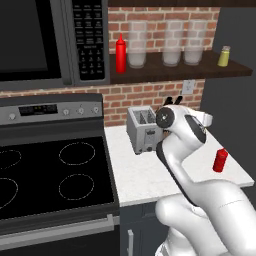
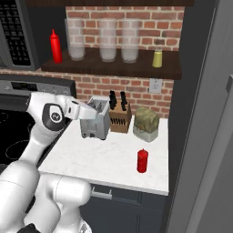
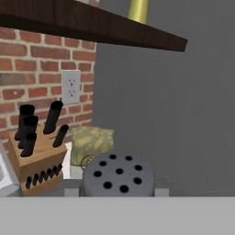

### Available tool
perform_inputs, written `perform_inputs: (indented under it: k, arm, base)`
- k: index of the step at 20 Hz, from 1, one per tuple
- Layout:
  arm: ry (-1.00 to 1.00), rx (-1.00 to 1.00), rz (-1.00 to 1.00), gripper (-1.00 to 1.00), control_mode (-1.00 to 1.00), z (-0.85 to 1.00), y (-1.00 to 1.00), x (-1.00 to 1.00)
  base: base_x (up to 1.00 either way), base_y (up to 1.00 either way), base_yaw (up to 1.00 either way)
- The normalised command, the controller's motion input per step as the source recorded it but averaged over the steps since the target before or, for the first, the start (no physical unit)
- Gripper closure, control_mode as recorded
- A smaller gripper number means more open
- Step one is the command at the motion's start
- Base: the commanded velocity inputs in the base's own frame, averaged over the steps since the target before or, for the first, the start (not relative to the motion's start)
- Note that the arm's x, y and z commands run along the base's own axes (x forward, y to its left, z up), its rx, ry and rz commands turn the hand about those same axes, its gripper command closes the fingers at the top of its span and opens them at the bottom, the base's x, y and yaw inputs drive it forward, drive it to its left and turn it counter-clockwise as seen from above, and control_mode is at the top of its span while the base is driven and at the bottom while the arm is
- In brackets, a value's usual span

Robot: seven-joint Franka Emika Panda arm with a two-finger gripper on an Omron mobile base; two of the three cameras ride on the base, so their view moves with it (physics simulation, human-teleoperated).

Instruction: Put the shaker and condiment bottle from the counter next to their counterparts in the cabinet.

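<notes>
Directly before the hand camera, at the lower centre of the frame, the shaker point(image 3: 118, 178) is sitting with its perforated grey cap facing the lens; the tool is pressed in on it, pinching it between the fingers, and the fingertips themselves are showing on either side of the cap. Behind it, at the lower left of that frame, the knife block point(image 3: 36, 156) is standing against the brick wall, with the shelf point(image 3: 101, 25) of the cabinet running across the top and the yellow-green shaker point(image 3: 137, 10) resting on its upper edge.

In the right base view the arm is reaching past the toaster point(image 2: 95, 119), and the condiment bottle point(image 2: 143, 160) is waiting at lower centre on the surface point(image 2: 91, 159), well apart from the arm. The slim red bottle point(image 2: 56, 46) is standing at the upper left of the shelf.

Risks, as judged: the shaker is being carried below the shelf board, so a straight lift is likely to strike the underside. Approaching from the front carelessly could be knocking the yellow-green shaker or a glass jar point(image 2: 129, 43). A small smooth cylinder could also be slipping during wide swings.
</notes>
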Motion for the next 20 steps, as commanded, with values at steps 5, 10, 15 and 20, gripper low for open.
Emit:
perform_inputs:
  k: [5,10,15,20]
  arm:
    - [0.00,0.00,0.09,1.00,-1.00,0.15,-0.27,0.00]
    - [0.00,0.00,0.00,1.00,-1.00,0.10,-0.15,0.04]
    - [0.01,0.00,0.00,1.00,-1.00,0.66,-0.36,0.15]
    - [0.05,0.00,0.00,1.00,-1.00,0.84,-0.36,0.18]
  base:
    - [0.00,0.00,0.00]
    - [0.00,0.00,0.00]
    - [0.00,0.00,0.00]
    - [0.00,0.00,0.00]
